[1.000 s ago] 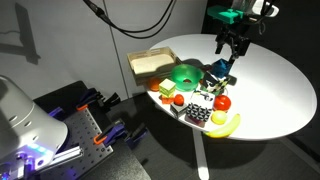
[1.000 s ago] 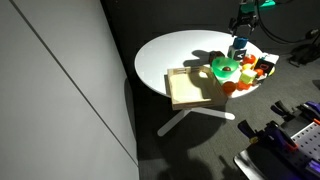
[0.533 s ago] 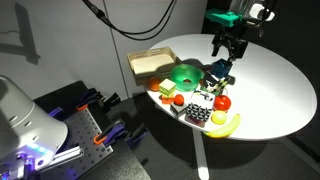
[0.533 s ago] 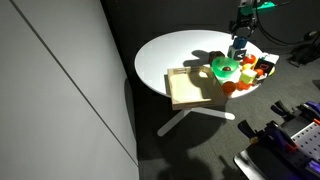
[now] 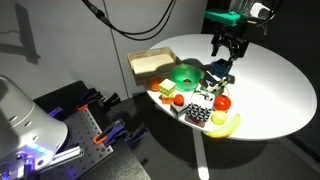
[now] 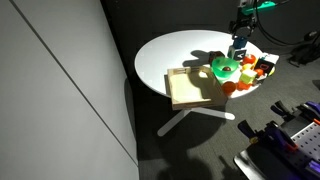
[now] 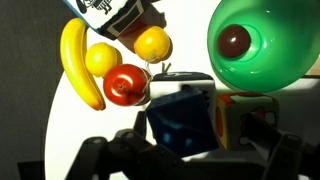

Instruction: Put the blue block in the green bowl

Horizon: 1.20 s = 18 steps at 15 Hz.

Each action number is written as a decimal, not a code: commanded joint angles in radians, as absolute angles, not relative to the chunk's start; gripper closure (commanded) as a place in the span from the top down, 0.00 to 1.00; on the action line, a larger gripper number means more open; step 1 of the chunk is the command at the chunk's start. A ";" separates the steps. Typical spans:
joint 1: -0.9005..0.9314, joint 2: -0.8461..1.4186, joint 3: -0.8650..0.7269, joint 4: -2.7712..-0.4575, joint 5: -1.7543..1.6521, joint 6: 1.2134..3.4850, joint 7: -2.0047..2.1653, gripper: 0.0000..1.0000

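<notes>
The blue block (image 7: 180, 115) lies on a black-and-white letter cube just beside the green bowl (image 7: 265, 45), which holds a dark red ball. In the wrist view the block sits between my gripper's (image 7: 195, 140) two spread fingers, with a gap on each side. The gripper is open and empty. In both exterior views my gripper (image 5: 228, 47) (image 6: 240, 32) hangs just above the blue block (image 5: 217, 70) (image 6: 238, 50), beside the green bowl (image 5: 185, 72) (image 6: 224, 68).
A picture cube (image 7: 238, 112) stands near the blue block. A tomato (image 7: 125, 85), two yellow-orange fruits (image 7: 152, 44), a banana (image 7: 80, 62) and a black-and-white patterned block (image 7: 115, 12) lie close by. A tan wooden tray (image 5: 150, 63) stands beyond the bowl.
The gripper has shifted only very slightly above the block. Nothing else has moved.
</notes>
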State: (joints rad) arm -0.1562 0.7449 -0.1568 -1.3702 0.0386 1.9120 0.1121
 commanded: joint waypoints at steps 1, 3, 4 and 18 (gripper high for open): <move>-0.165 0.746 -0.147 -1.366 0.031 1.909 0.115 1.00; -0.165 0.746 -0.147 -1.366 0.031 1.909 0.115 1.00; -0.162 0.743 -0.148 -1.369 0.028 1.915 0.118 1.00; -0.181 0.773 -0.144 -1.349 -0.013 1.966 0.034 1.00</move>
